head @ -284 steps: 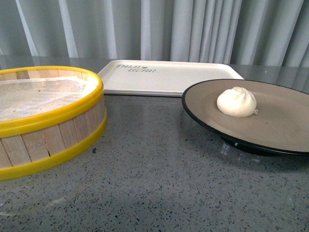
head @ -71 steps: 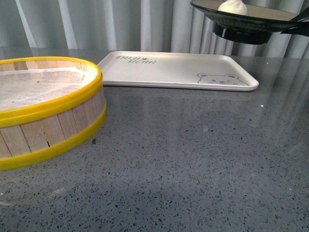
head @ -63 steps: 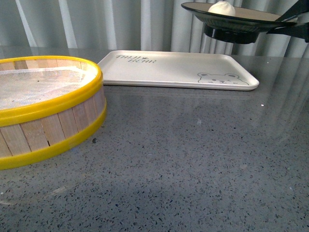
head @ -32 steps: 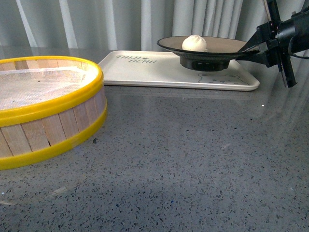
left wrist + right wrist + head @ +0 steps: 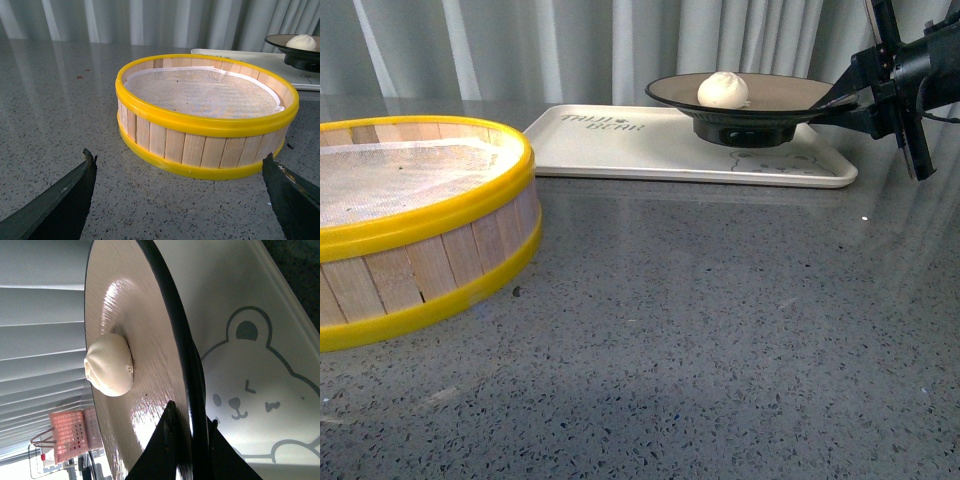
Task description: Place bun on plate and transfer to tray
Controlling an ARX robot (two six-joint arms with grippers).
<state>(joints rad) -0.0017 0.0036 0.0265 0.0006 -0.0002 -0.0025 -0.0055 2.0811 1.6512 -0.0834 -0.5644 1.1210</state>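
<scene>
Bun [image 5: 722, 89] sits on the plate [image 5: 670, 93]. The plate is level over the tray [image 5: 610, 150], at its bear-printed end (whether the foot touches the tray cannot be told). Right gripper [image 5: 837, 103]: fingers [image 5: 167, 440] clamped on the plate's rim. Left gripper [image 5: 178, 156]: fingers apart, facing the steamer basket [image 5: 205, 145] on the table [image 5: 720, 330].

tray [image 5: 650, 150] | grey lettering [image 5: 600, 121], two lines | lower line reads "BEAR" | upper line too small to read

The steamer basket [image 5: 430, 270] runs off the front view at nine o'clock. The plate [image 5: 760, 118] hides the tray's [image 5: 620, 150] far edge behind it.
</scene>
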